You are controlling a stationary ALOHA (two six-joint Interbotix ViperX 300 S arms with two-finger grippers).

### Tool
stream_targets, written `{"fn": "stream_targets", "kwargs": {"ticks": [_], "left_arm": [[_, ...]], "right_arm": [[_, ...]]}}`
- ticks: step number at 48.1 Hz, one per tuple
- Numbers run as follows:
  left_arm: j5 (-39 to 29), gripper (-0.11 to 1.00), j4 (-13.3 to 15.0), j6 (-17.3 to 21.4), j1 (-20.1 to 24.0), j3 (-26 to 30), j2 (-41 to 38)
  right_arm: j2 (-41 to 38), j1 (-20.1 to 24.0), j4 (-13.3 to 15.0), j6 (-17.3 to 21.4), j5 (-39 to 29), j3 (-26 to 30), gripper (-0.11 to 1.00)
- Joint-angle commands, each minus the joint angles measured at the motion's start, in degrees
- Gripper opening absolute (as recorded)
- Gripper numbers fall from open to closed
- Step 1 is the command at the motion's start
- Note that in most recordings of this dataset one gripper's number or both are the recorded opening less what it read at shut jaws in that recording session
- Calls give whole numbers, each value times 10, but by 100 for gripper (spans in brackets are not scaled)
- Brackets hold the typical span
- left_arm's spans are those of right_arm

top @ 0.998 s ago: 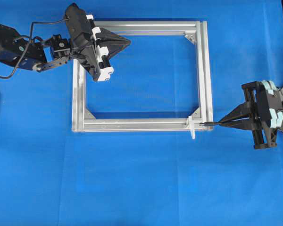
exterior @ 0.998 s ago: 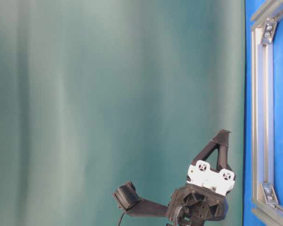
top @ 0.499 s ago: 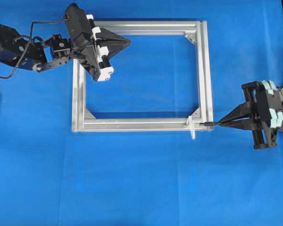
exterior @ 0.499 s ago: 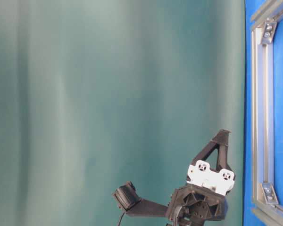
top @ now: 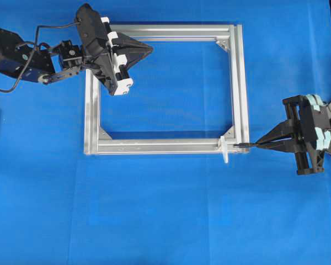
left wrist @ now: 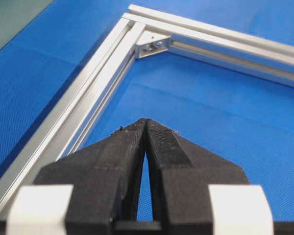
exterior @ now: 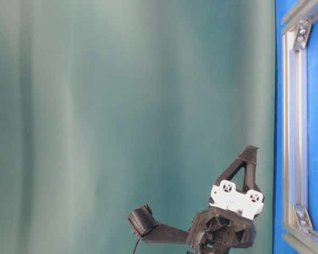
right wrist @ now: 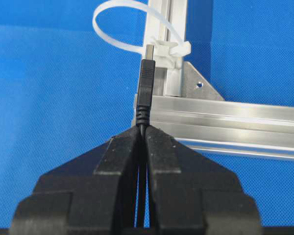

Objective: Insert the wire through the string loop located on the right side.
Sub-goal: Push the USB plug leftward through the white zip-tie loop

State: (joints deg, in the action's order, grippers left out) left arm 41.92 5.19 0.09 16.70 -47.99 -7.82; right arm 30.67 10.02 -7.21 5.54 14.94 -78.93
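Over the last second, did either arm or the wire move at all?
Nothing visibly changed. The right pincer is still shut on the wire, plug tip short of the string loop; the left pincer stays shut over the frame.

Open blue cloth (top: 171,210) lies all around the aluminium frame (top: 238,83) and inside it. At the near right corner the string loop (right wrist: 118,27) stands just ahead of the wire (right wrist: 146,93) tip — seemingly unobstructed — with the frame's bar and corner bracket (right wrist: 193,83) crowding its right side.
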Motion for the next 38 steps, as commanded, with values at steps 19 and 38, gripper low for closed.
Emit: {"fn": "stream_targets", "kwargs": {"ticks": [19, 38], "left_arm": [[6, 0, -1, 1, 1, 9, 18], [6, 0, -2, 1, 1, 10, 18]], "right_arm": [[-24, -1, 1, -1, 23, 18, -3], [-116, 3, 1, -1, 83, 58, -3]]}}
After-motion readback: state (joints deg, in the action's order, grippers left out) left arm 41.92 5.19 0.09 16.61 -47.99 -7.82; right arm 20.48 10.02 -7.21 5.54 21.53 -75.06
